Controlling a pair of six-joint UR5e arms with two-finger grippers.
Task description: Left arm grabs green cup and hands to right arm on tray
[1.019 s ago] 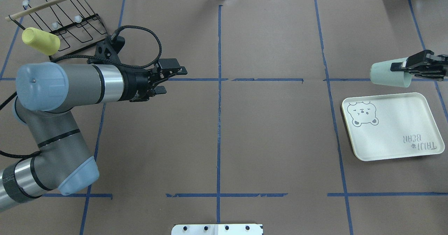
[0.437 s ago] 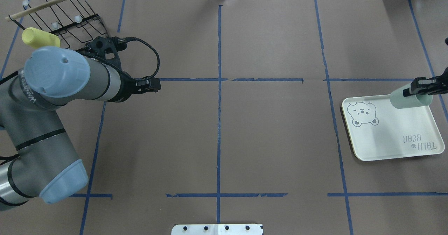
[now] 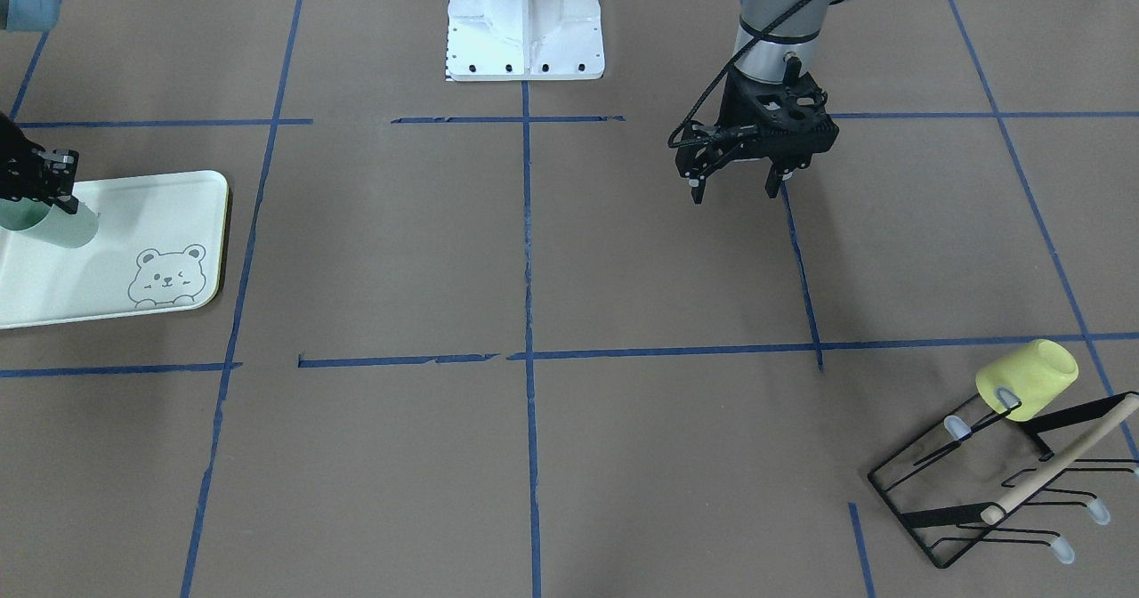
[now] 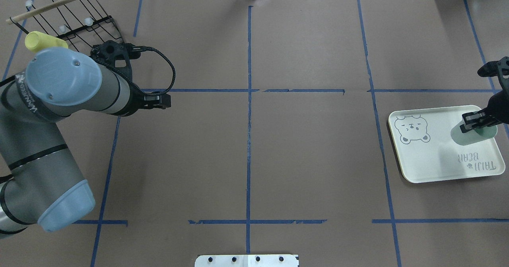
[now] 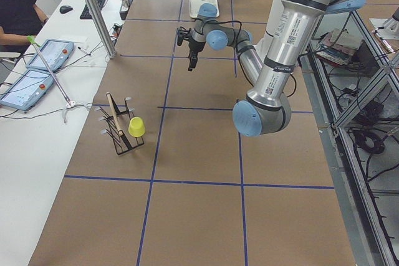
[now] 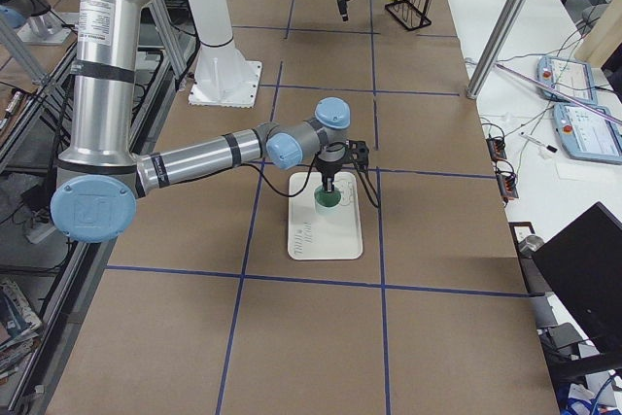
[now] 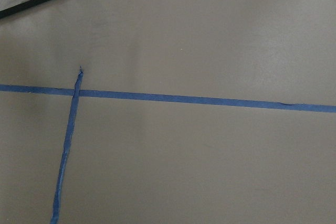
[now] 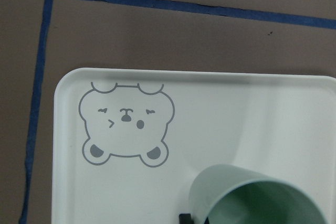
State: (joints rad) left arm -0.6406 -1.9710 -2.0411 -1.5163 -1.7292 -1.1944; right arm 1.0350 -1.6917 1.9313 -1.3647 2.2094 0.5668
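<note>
While the right hand pinches the green cup over the tray, the left hand hangs spread apart.

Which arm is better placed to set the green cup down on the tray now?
Right. The right gripper grips the green cup by its rim, directly over the tray. The left gripper is open, empty, and far across the table on the other side.

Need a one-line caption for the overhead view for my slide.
Right gripper holds the green cup over the tray; left gripper open and empty, well away.
</note>
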